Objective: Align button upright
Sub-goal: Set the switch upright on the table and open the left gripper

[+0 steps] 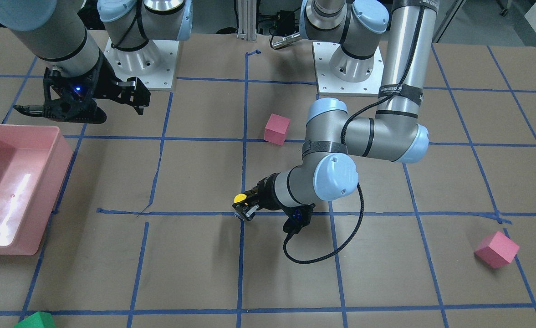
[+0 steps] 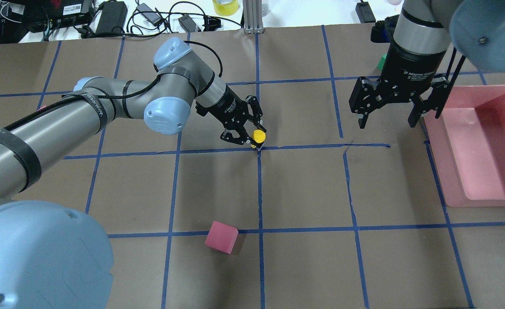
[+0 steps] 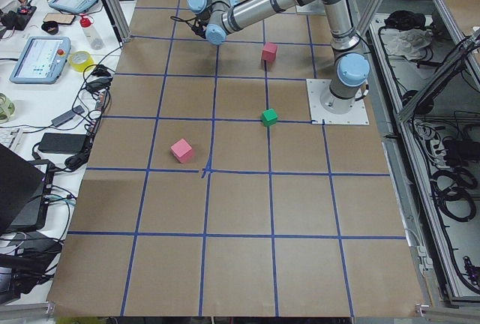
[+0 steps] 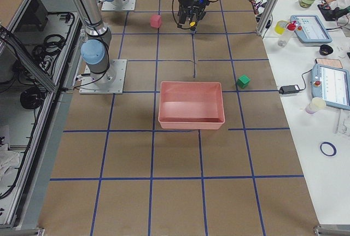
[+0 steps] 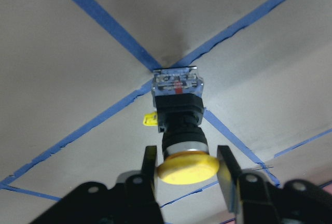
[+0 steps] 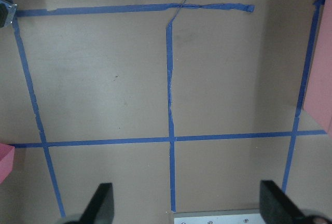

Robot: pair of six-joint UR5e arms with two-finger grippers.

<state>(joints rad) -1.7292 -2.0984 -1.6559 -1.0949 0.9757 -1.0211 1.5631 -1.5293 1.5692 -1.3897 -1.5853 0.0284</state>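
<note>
On my left wrist feed, the left end effector pinches the button by its yellow cap, one finger tight against each side. Just beyond, its grey block meets the blue tape crossing on the counter. Overhead shows little but the cap. Farther off, the right end effector hangs spread wide, empty, beside the pink bin.
</note>
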